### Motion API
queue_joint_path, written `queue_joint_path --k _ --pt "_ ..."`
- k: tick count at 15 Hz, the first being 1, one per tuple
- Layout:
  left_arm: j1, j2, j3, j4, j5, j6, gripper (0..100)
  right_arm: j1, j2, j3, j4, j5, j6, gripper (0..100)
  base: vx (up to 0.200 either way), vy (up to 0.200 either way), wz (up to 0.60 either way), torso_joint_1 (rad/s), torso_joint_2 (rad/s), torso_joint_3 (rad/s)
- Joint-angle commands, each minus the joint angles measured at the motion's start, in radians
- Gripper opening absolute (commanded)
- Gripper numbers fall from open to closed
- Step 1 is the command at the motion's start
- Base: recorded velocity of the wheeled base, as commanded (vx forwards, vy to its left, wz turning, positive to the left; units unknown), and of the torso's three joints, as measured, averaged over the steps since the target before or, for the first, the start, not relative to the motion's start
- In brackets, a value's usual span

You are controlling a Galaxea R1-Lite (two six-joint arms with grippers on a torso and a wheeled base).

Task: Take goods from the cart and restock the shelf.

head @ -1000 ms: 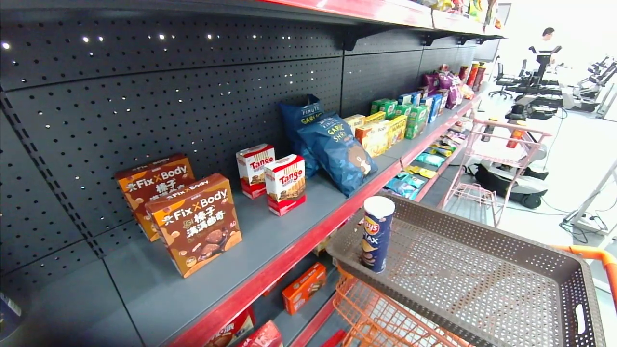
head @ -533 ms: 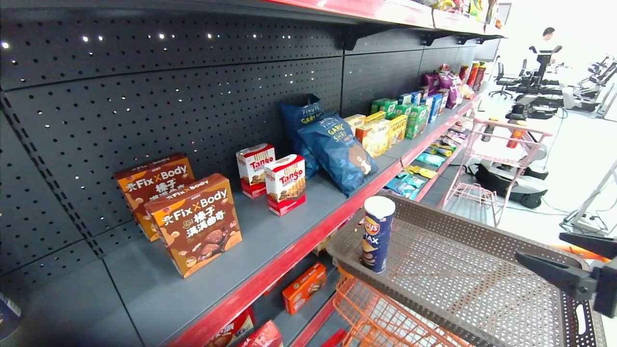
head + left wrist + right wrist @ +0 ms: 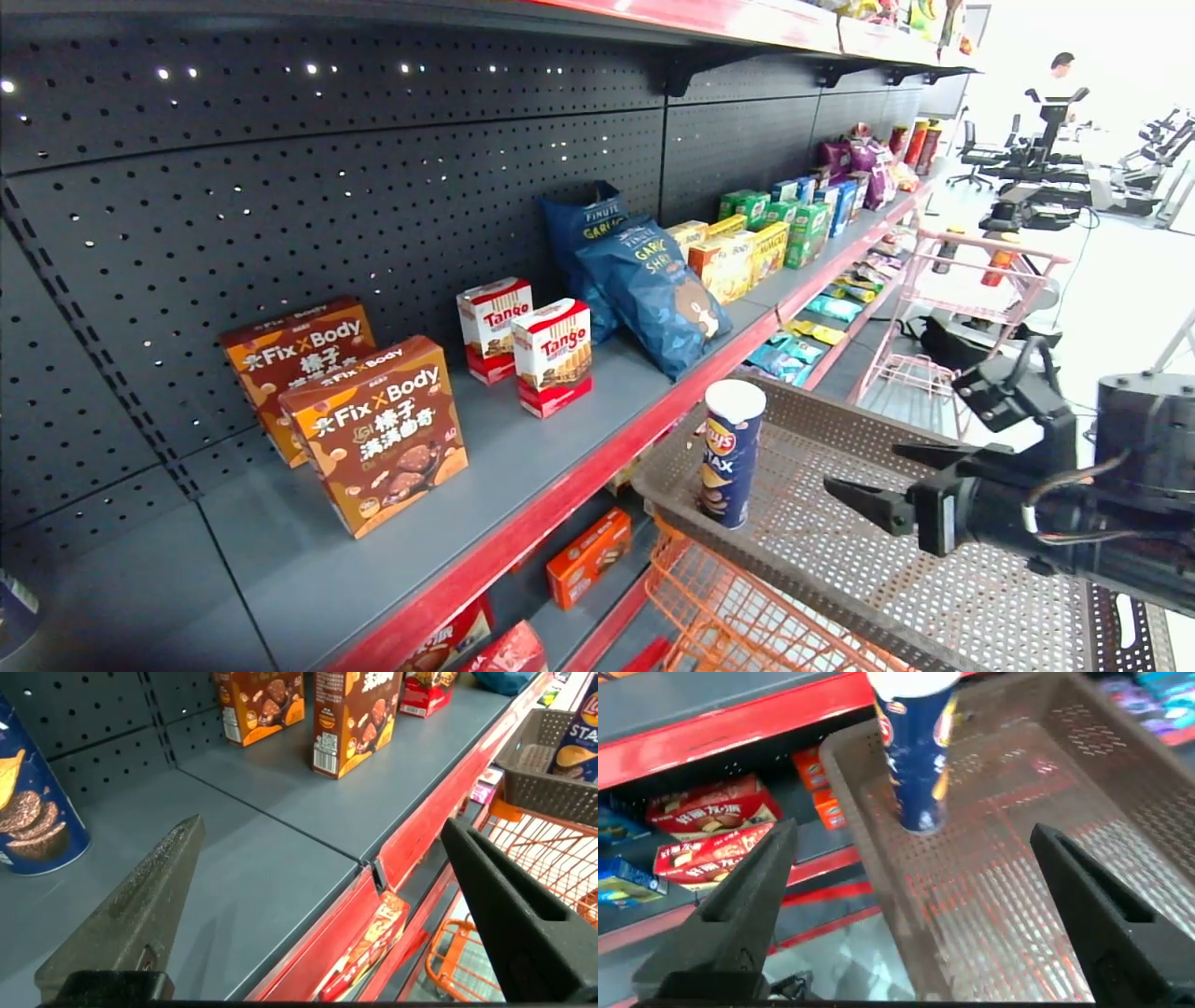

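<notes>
A blue chip can [image 3: 731, 453] with a white lid stands upright in the near-left corner of the brown perforated tray [image 3: 845, 408] on top of the orange cart [image 3: 726, 618]. My right gripper [image 3: 863, 469] hovers open over the tray, a little to the right of the can and apart from it. The right wrist view has the can [image 3: 917, 751] ahead of the spread fingers [image 3: 752, 891]. My left gripper [image 3: 322, 829] is open above a bare stretch of the grey shelf [image 3: 271, 849]. Another blue can [image 3: 33, 803] stands on that shelf beside it.
On the shelf [image 3: 523, 448] stand two brown boxes [image 3: 381, 431], two red-and-white boxes [image 3: 553, 357], blue bags [image 3: 653, 294] and more goods further along. Free shelf room lies left of the brown boxes. A pink cart [image 3: 971, 280] stands behind. Lower shelves hold red and orange packs [image 3: 588, 557].
My right arm has come in from the right edge and moved left over the tray toward the can, its gripper open. The can and the shelf goods have not moved.
</notes>
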Motion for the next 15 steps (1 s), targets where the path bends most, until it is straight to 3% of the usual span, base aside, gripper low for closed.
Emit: queue_joint_path --k 1,5,10,15 --pt "0.000 0.001 0.000 -0.002 0.000 0.000 100 0.016 0.222 -0.109 -0.047 0.017 -0.006 100 0.000 0.000 0.00 0.000 0.00 0.000" --pt "0.000 0.001 0.000 -0.002 0.000 0.001 100 -0.003 0.421 -0.206 -0.211 0.086 -0.008 100 0.000 0.000 0.00 0.000 0.00 0.000" --pt "0.000 0.001 0.000 0.000 0.000 0.000 100 -0.021 0.624 -0.434 -0.226 0.146 -0.034 100 0.000 0.000 0.00 0.000 0.00 0.000" --pt "0.000 0.001 0.000 -0.002 0.000 0.000 100 -0.004 0.707 -0.505 -0.226 0.178 -0.058 100 0.000 0.000 0.00 0.000 0.00 0.000"
